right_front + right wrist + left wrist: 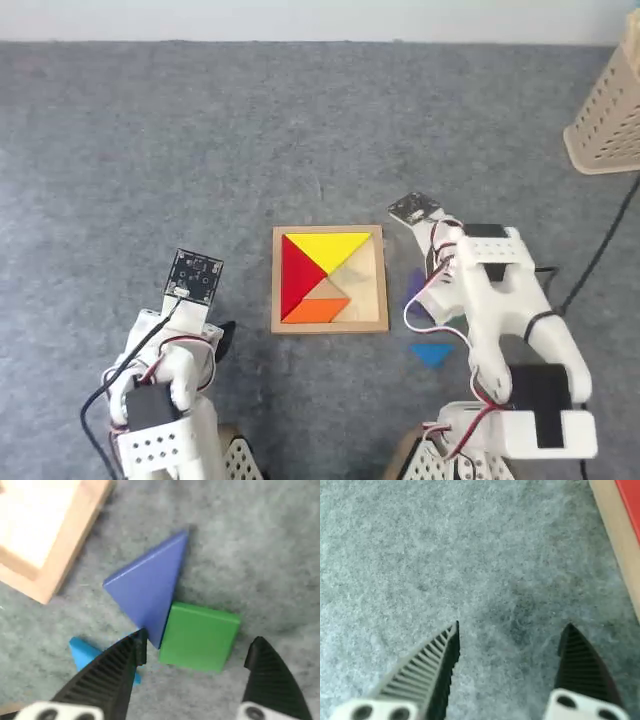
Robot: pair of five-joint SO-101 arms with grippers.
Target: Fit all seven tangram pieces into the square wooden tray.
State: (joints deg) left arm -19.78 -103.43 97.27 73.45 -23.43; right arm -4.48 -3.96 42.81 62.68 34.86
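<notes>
The square wooden tray (379,280) lies mid-table and holds a yellow triangle (328,250), a red triangle (298,278) and an orange triangle (315,310). To its right on the carpet lie a purple triangle (147,587), a green square (200,636) touching it, and a light blue piece (85,652) (432,352). My right gripper (200,641) hangs open just above the green square, one finger near the purple triangle's tip. My left gripper (511,629) is open over bare carpet left of the tray (620,545), with nothing between its fingers.
A slotted beige basket (610,110) stands at the far right edge of the table. Grey carpet covers the table, with open room behind and to the left of the tray. The right arm (490,290) covers most of the loose pieces in the high view.
</notes>
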